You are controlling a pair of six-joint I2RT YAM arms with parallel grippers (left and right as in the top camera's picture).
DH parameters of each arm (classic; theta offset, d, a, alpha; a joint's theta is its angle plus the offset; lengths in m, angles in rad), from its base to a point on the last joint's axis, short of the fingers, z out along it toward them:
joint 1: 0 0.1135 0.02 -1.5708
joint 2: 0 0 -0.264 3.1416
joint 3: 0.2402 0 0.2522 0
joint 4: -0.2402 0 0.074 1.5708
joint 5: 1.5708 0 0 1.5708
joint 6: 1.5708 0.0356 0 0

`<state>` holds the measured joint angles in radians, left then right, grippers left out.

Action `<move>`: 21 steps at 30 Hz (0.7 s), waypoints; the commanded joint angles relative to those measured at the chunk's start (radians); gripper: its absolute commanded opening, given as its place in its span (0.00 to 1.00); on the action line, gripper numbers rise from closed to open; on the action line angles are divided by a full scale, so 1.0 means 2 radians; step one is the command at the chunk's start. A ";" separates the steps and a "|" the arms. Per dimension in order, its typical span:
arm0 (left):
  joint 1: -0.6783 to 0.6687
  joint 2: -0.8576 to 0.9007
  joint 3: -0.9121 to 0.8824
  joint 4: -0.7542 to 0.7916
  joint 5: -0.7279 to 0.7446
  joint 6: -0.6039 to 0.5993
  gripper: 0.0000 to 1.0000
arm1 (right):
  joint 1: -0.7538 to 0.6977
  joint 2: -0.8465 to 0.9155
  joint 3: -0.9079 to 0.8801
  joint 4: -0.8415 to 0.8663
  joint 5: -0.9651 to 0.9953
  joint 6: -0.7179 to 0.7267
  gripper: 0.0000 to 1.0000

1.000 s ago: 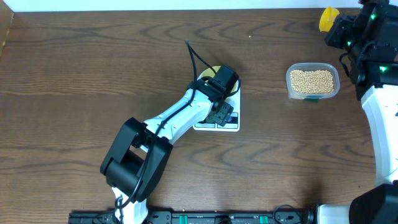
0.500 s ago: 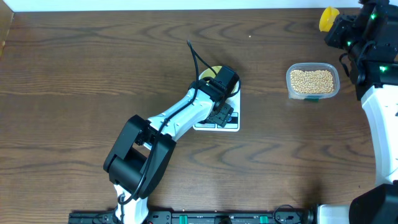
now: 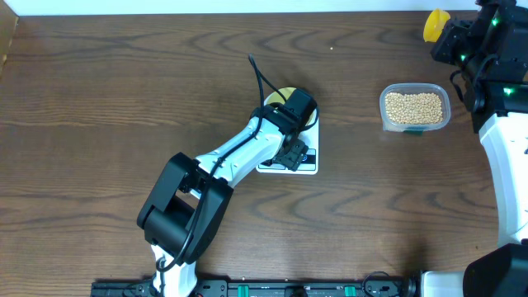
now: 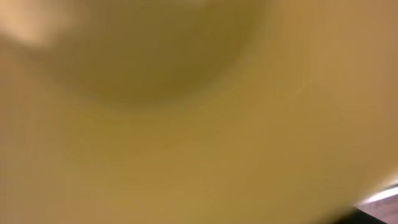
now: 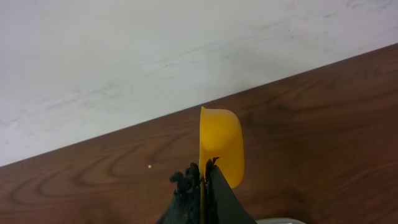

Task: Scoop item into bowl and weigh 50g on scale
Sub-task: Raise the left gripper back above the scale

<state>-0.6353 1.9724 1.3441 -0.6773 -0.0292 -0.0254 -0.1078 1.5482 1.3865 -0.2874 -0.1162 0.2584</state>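
The small round tan beans point(image 3: 415, 107) are lying as a loose, level heap in the clear rounded-rectangular plastic tub point(image 3: 382, 106), which is sitting on the brown wooden worktop point(image 3: 124, 99) well to the right of the white rounded-rectangular digital scale point(image 3: 307, 165). Judging by their look, they are hard, light and smooth, so they are likely to roll and spill. No gripper could pinch them usefully, and they are best taken by pushing a scoop under the heap and lifting it level. The right gripper point(image 5: 202, 177) is pinching the handle of the yellow plastic measuring scoop point(image 5: 221, 146) with its fingers pressed together. It is holding the scoop at the far right corner, beyond the tub and apart from it, and whether anything is lying in the scoop cannot be told from this edge-on angle. The small pale yellowish bowl point(image 3: 283, 93) is resting on the far end of the scale, mostly hidden under the left arm. Its blurred inner surface point(image 4: 186, 143) is filling the left wrist view, and no beans are showing on the part seen. The left gripper point(image 3: 294, 153) is hanging over the scale with its fingers spread wide, and whether they are touching the bowl cannot be told. The bowl looks light and stiff, so a bump could slide it off the scale.
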 commanded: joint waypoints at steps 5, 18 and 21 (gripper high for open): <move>0.000 -0.066 0.004 -0.022 -0.009 -0.003 0.80 | 0.002 0.004 0.004 0.002 -0.002 -0.007 0.01; 0.003 -0.146 0.004 -0.024 -0.044 -0.003 0.81 | 0.002 0.004 0.004 0.002 -0.002 -0.007 0.01; 0.002 -0.152 0.004 -0.028 -0.044 -0.001 0.80 | 0.002 0.004 0.004 0.002 -0.001 -0.016 0.01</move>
<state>-0.6342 1.6833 1.3441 -0.7238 -0.0925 -0.0257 -0.1078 1.5482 1.3865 -0.2874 -0.1162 0.2523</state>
